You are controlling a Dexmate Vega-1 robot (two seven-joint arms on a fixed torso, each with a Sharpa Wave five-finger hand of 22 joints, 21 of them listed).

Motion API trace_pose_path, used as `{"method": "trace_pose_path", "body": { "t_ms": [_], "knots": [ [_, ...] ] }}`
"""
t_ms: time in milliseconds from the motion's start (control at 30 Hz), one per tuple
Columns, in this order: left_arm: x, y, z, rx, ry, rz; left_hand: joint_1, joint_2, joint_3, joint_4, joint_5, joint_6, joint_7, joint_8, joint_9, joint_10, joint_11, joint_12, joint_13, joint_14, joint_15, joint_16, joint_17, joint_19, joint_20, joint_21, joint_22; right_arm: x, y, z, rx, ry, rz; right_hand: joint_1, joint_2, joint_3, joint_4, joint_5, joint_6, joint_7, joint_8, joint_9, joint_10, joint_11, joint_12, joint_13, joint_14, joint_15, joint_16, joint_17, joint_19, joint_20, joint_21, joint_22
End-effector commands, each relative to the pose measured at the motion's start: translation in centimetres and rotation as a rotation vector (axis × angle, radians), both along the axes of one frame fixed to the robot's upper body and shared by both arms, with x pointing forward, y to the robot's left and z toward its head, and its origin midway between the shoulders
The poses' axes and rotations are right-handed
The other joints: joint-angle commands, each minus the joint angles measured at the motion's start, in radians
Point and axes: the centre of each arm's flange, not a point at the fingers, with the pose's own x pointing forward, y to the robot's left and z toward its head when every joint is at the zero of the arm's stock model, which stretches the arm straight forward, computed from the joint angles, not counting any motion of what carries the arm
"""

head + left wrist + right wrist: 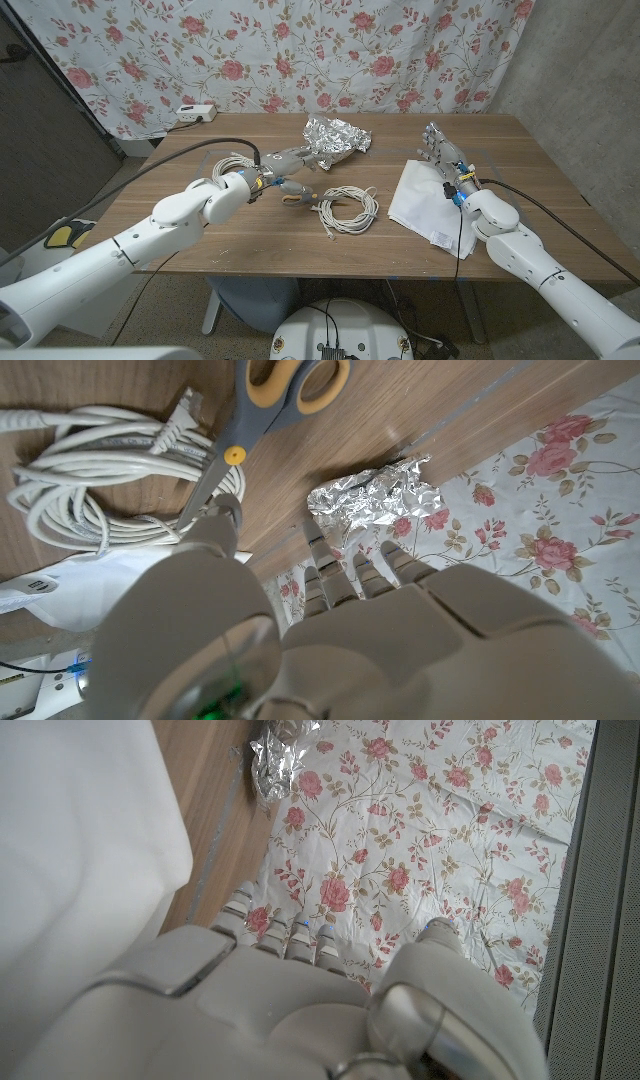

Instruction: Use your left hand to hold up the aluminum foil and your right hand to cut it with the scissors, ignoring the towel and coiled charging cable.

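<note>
left hand point(285, 157) outstretched, right hand point(440, 150) open

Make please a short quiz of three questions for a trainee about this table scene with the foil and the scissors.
1. True or false: the left hand already holds the aluminum foil up off the table.
2. What lies between the scissors and the white towel? A) a power strip B) the coiled cable C) a cup
3. Fill in: the right hand is over the far edge of the ____.

Key: 1 false, the foil lies on the table; 2 B; 3 towel.
</note>
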Motion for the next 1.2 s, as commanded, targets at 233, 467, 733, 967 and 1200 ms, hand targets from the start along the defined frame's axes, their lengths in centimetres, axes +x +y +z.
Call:
{"method": "trace_pose_path", "body": {
  "t_ms": [233,467,733,967,1200],
  "knots": [
    [0.5,-0.3,-0.8,0.027,0.010,0.004,0.011,0.000,-0.002,0.001,-0.002,0.012,0.002,-0.002,0.002,0.002,0.000,0.002,0.007,0.008,-0.002,0.003,0.002,0.006,-0.005,0.001,0.002,0.2,0.0,-0.1,0.003,0.006,0.001,0.012,0.000,0.003,-0.010,-0.002,-0.006,-0.001,0.002,0.005,0.002,0.003,0.006,0.004,-0.009,0.000,0.007,0.002,-0.003,-0.002,0.006,0.004],
    [0.6,-0.4,-1.2,0.039,0.018,0.005,0.013,0.000,-0.004,0.002,-0.002,0.004,-0.006,-0.009,0.002,0.003,0.000,0.001,0.008,0.009,-0.002,0.003,0.002,0.007,-0.005,0.000,0.002,0.2,-0.1,-0.3,0.004,0.006,0.000,0.012,0.001,0.004,-0.011,-0.003,-0.006,0.000,0.002,0.005,0.002,0.003,0.006,0.004,-0.008,0.000,0.008,0.002,-0.004,-0.002,0.005,0.004],
    [0.6,-0.5,-1.5,0.043,0.017,0.003,0.014,0.001,-0.006,0.003,-0.002,-0.026,-0.003,-0.026,0.001,0.004,0.000,-0.001,0.010,0.009,0.000,0.002,0.002,0.007,-0.004,0.000,0.002,0.2,-0.1,-0.4,0.007,0.011,-0.003,0.013,0.001,0.006,-0.013,-0.003,-0.006,0.000,0.002,0.005,0.000,0.003,0.005,0.004,-0.009,0.000,0.008,0.002,-0.004,-0.002,0.006,0.004],
    [0.6,-0.5,-1.7,0.047,0.022,0.009,0.015,0.002,-0.009,0.004,-0.002,-0.033,-0.006,-0.032,0.001,0.006,-0.001,-0.003,0.012,0.014,-0.005,0.003,0.002,0.008,-0.004,0.000,0.002,0.2,0.0,-0.5,0.003,0.009,-0.001,0.013,0.002,0.007,-0.013,-0.003,-0.006,-0.001,0.002,0.005,-0.001,0.004,0.005,0.004,-0.009,0.000,0.008,0.002,-0.005,-0.002,0.005,0.004],
    [0.6,-0.4,-2.0,0.047,0.027,0.010,0.014,0.003,-0.011,0.005,-0.002,-0.023,-0.005,-0.030,0.001,0.022,-0.006,0.003,0.014,0.030,-0.009,0.008,0.002,0.008,-0.004,-0.001,0.002,0.3,0.1,-0.5,0.005,0.013,0.000,0.013,0.002,0.009,-0.014,-0.004,-0.007,-0.005,0.002,0.005,-0.004,0.005,0.004,0.004,-0.011,0.001,0.008,0.003,-0.005,-0.001,0.005,0.004]
  ]
}}
